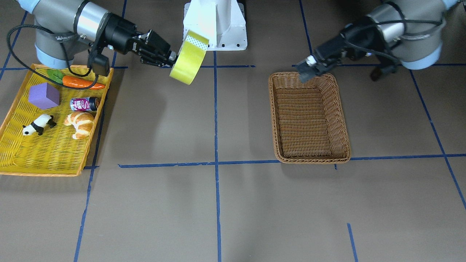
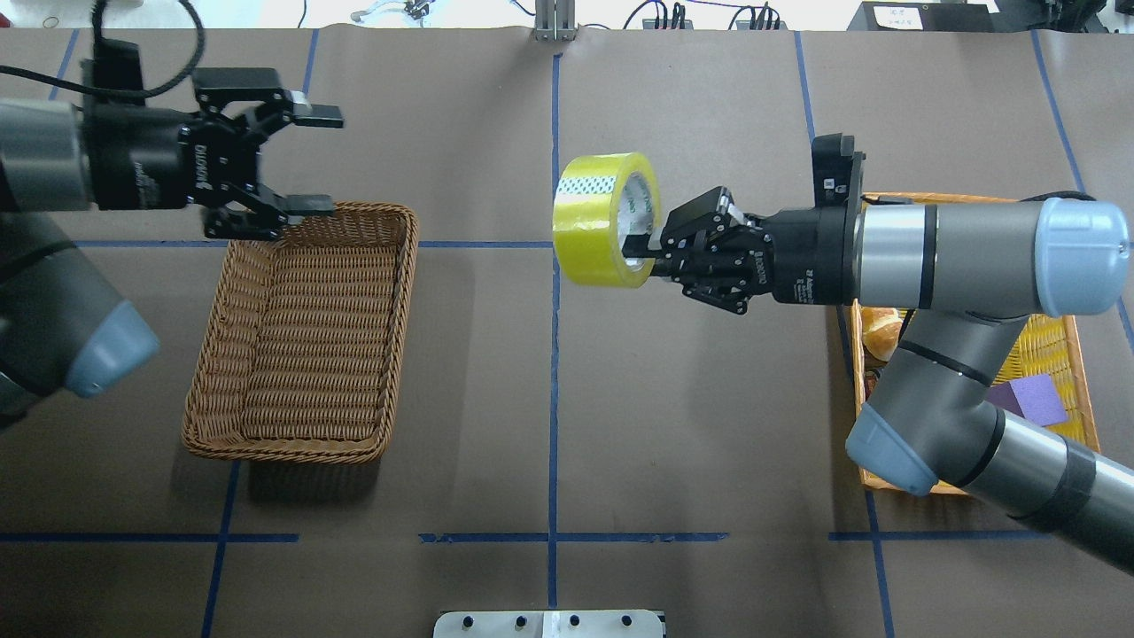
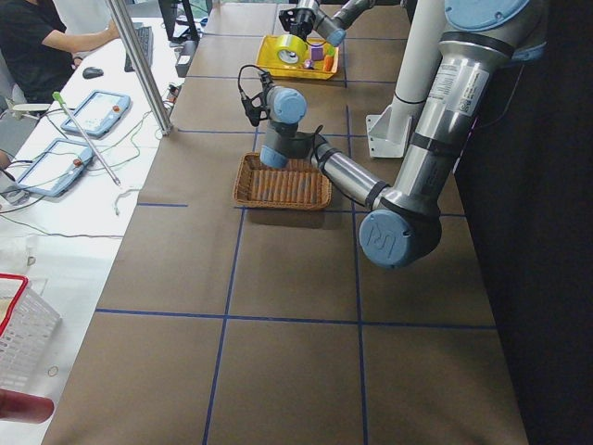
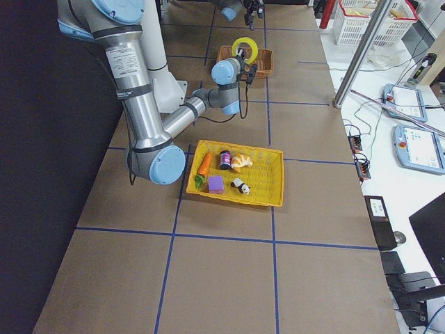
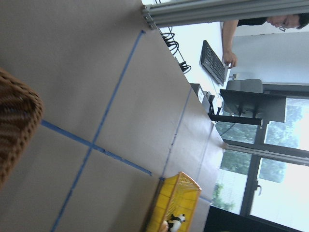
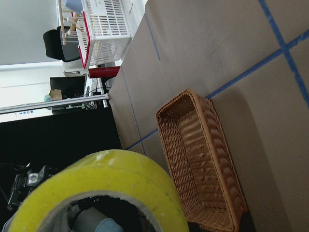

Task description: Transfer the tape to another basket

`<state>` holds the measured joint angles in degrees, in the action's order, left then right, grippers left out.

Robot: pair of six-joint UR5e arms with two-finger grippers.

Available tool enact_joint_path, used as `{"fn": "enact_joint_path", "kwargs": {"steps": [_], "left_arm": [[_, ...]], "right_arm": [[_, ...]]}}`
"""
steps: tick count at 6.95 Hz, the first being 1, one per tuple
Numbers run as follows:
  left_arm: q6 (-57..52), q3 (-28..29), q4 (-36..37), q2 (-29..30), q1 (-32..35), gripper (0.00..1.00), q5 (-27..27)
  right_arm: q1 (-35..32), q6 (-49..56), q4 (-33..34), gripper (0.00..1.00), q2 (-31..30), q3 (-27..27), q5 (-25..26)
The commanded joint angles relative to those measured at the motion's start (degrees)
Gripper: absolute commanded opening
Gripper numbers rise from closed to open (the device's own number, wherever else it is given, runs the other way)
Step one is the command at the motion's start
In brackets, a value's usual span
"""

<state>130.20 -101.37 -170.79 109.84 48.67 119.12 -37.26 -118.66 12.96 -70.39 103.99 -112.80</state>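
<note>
The tape [image 2: 595, 221], a wide yellow-green roll with a grey-white core, hangs in the air over the middle of the table, tilted on edge. My right gripper [image 2: 640, 251] is shut on the roll's wall, one finger inside the core. It also shows in the front view [image 1: 189, 58] and fills the lower left of the right wrist view [image 6: 106, 188]. The brown wicker basket [image 2: 390, 266] lies empty on my left side. My left gripper [image 2: 321, 159] is open and empty, raised over one end of the basket.
A shallow yellow tray [image 1: 22, 153] on my right side holds a carrot [image 1: 82, 82], a purple block [image 1: 43, 95], a small can [image 1: 85, 104], a croissant [image 1: 81, 123] and a panda figure [image 1: 37, 124]. The white robot base [image 1: 214, 25] stands at the table's edge.
</note>
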Motion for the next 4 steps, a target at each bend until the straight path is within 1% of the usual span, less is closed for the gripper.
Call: {"fn": "enact_joint_path", "kwargs": {"steps": [1, 2, 3, 4], "left_arm": [[2.9, -3.0, -1.1, 2.1, -7.2, 1.0, -4.1], [4.6, -3.6, -1.2, 3.3, -7.4, 1.0, -5.3], [8.9, -4.0, -1.4, 4.8, -7.4, 1.0, -5.4], [9.1, -4.4, -2.4, 5.0, -7.4, 1.0, -5.6]], "right_arm": [[3.5, -0.2, -0.3, 0.0, 2.3, 0.8, -0.5], [4.5, -0.2, -0.3, 0.0, 2.3, 2.3, -0.5], [5.6, -1.0, -0.3, 0.0, 2.3, 3.6, -0.5], [6.0, -2.4, -0.3, 0.0, 2.3, 4.7, -0.6]]}}
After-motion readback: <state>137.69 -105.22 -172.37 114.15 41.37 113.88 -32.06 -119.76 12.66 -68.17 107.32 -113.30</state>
